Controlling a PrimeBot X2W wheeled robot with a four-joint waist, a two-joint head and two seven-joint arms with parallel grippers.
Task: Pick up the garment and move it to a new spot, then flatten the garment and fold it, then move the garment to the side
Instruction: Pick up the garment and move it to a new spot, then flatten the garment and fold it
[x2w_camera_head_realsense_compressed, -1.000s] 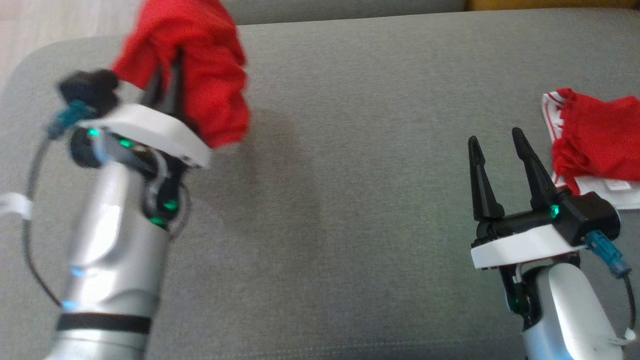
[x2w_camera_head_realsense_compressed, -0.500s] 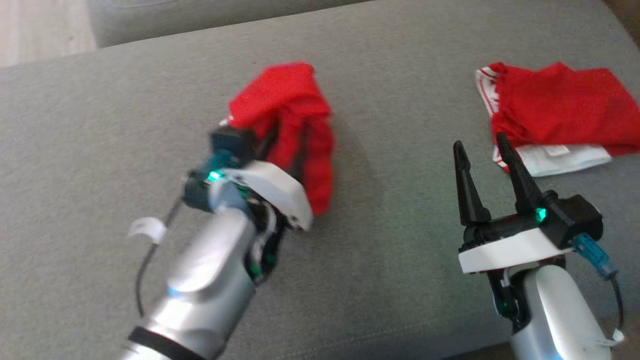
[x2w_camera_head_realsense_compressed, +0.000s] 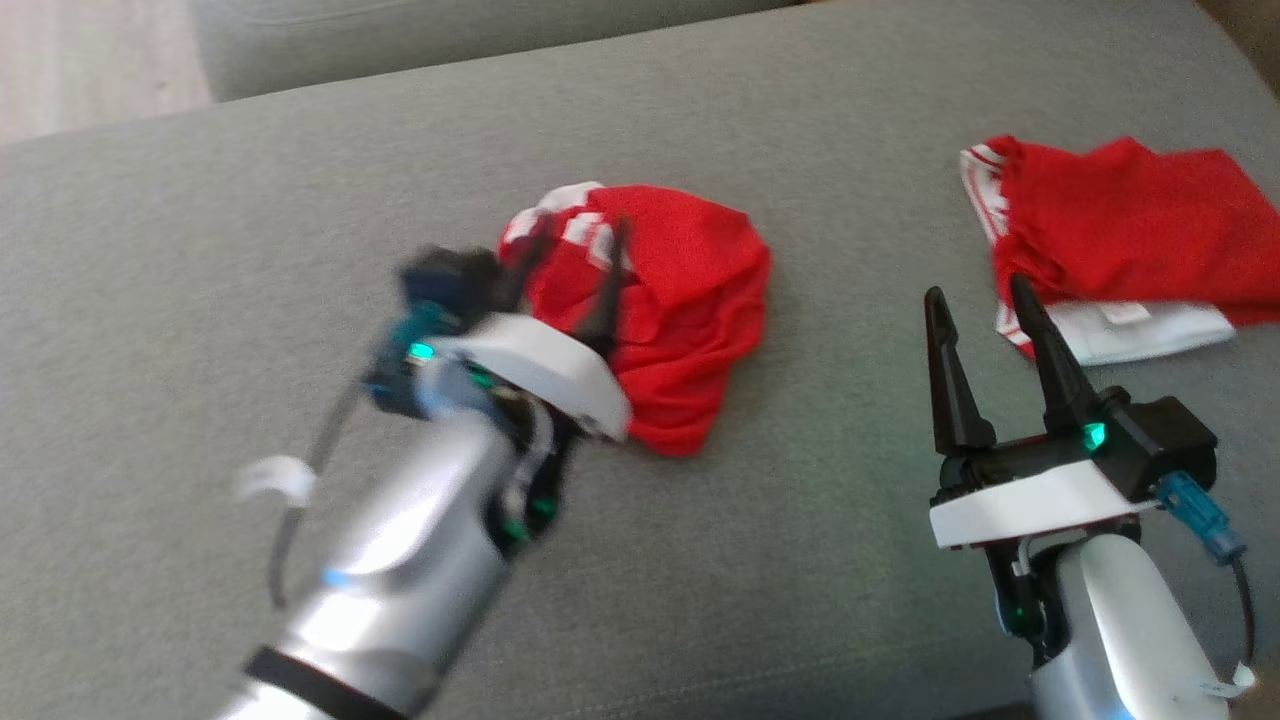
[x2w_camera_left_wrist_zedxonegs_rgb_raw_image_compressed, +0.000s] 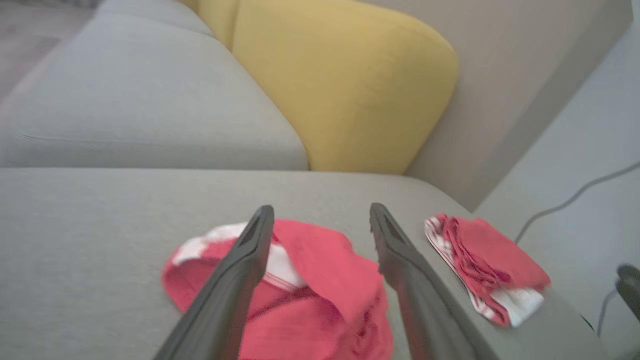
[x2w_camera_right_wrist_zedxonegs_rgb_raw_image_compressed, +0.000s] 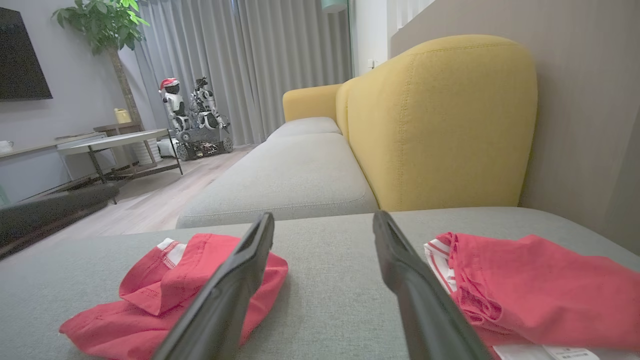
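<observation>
Head view shows the left gripper, clamped a second ago, now wide over the dropped garment; left wrist view puts it crumpled just beneath that gripper; right wrist view, right gripper wide, empty: flattening likely next.

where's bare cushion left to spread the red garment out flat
Widest free patch: the grey cushion left of the crumpled garment. A narrower bare strip lies between that garment and the second red garment, ahead of the right gripper. Crowded: the middle, at the open left gripper, and the cushion's right end.
</observation>
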